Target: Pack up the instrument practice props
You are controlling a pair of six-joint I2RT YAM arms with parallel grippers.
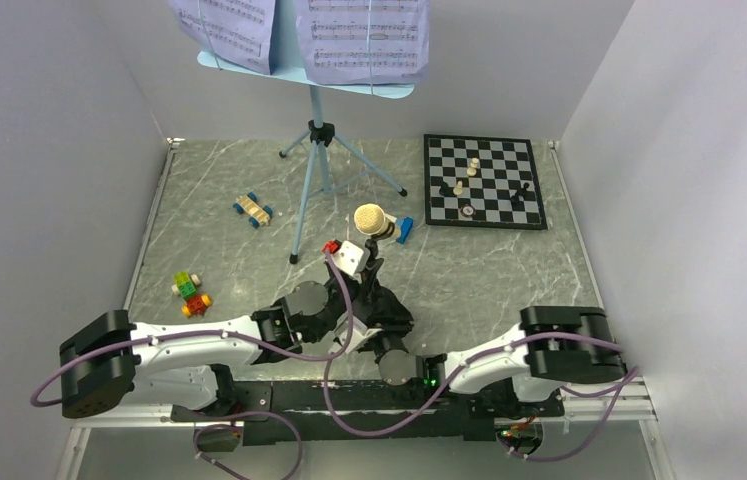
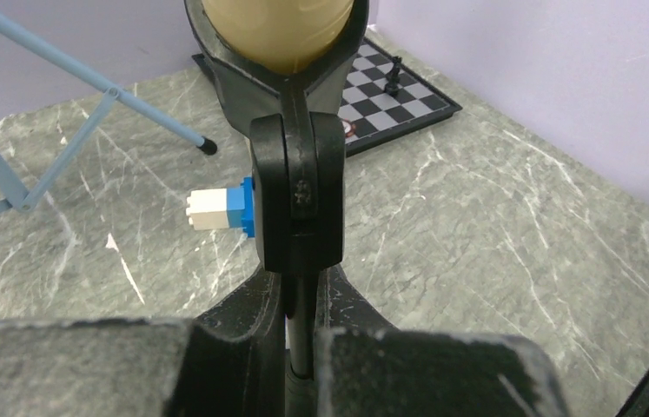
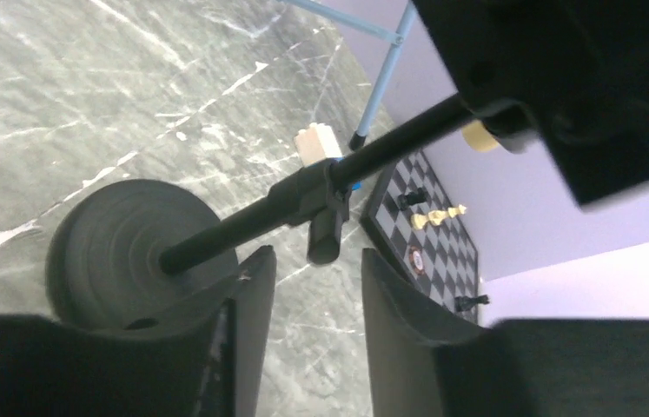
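Toy blocks (image 1: 190, 293): small coloured cluster, near-left of table (image 1: 509, 270).
Toy car (image 1: 252, 209): farther back, just left of the music stand's legs.
Music stand (image 1: 310, 190): light blue, upright on its tripod at the back, centre-left.
Pages (image 1: 369, 35): lavender sheet music resting on the stand's shelf, 2 sheets side by side.
Left gripper (image 2: 299, 321): fingers together, clamped on the thin black pole of the mic stand (image 3: 242, 221), just below its clip.
Mic stand: centre of table btwn both arms, leaning – round base toward the near edge. Can't tell if the base touches the table.
Mic (image 1: 370, 219): tan, sitting in the clip at the stand's far end.
Blue-white block (image 2: 221, 208): on the table just beyond the clip.
Right gripper (image 3: 316, 278): fingers apart, nothing btwn them – the stand's base is just beside the left finger and the pole passes just above.
Chessboard (image 1: 484, 180): far right, a few pieces on it.
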